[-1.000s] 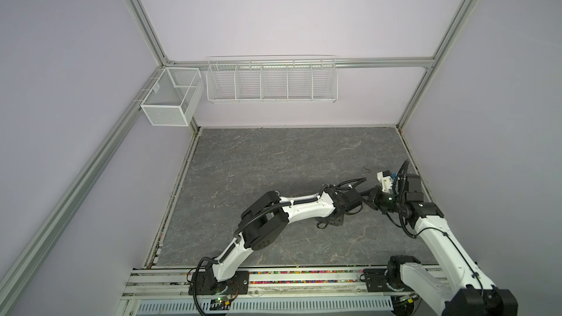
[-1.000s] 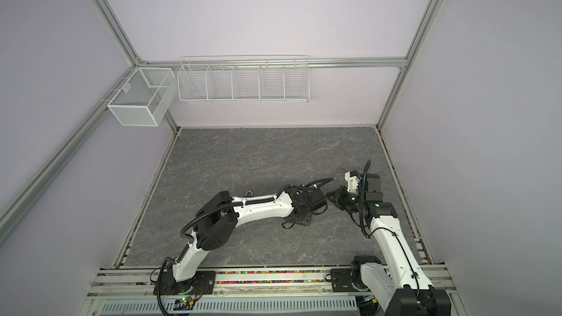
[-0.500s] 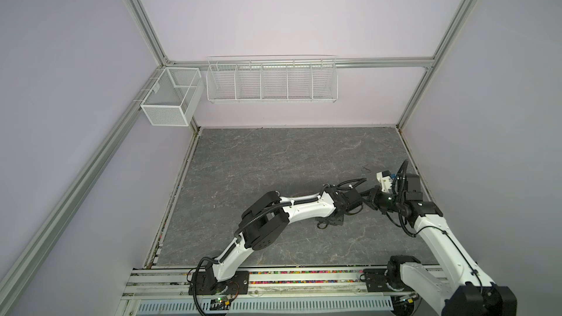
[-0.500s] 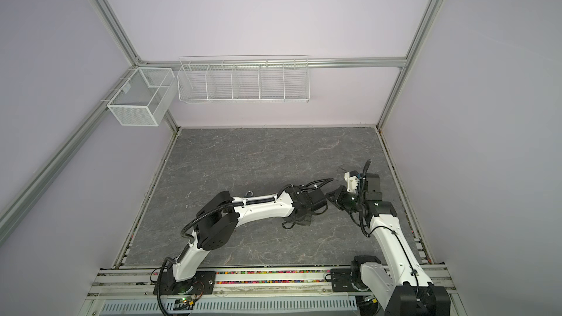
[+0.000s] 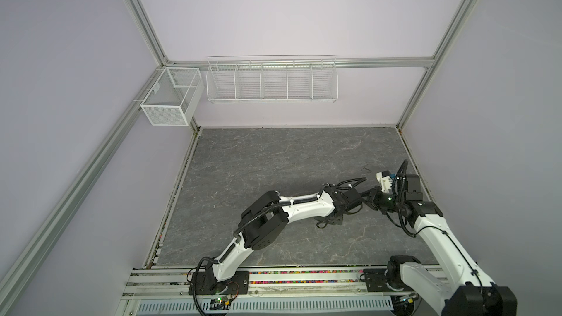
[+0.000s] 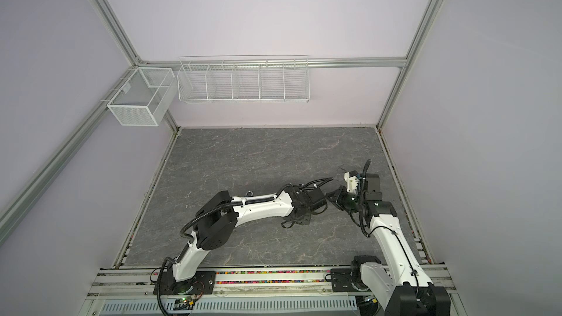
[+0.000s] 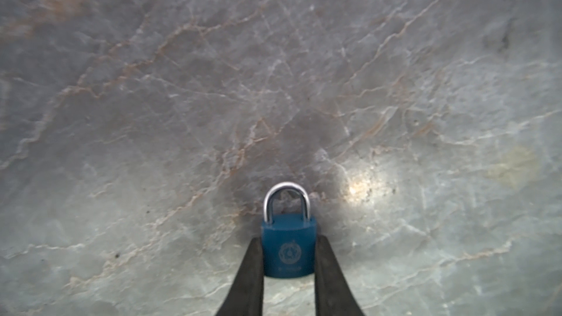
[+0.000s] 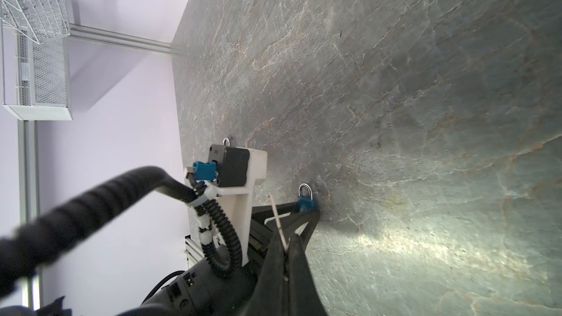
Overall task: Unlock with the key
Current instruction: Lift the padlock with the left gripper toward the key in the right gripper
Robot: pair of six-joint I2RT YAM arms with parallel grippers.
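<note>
In both top views my left arm (image 5: 304, 208) and right arm (image 5: 431, 232) reach toward each other low over the grey bench (image 5: 273, 162), their ends nearly meeting. The padlock is hidden under the left arm there, so I can't place it from above. On the left wrist camera the blue padlock (image 7: 289, 247) sits between the fingers (image 7: 249, 269) of the left tool (image 7: 288, 239). Both fingers press against the sides of its body. The silver shackle points away from the tool, with both legs seated in the body. Whether the padlock touches the bench I cannot tell. On the right wrist camera the right tool (image 8: 285, 240) is closed on the key (image 8: 276, 214), a thin pale strip seen edge-on. It sticks out past the fingertips and ends near the padlock without touching it. A small metal loop (image 8: 226, 140) lies on the bench, well apart from the padlock.
</note>
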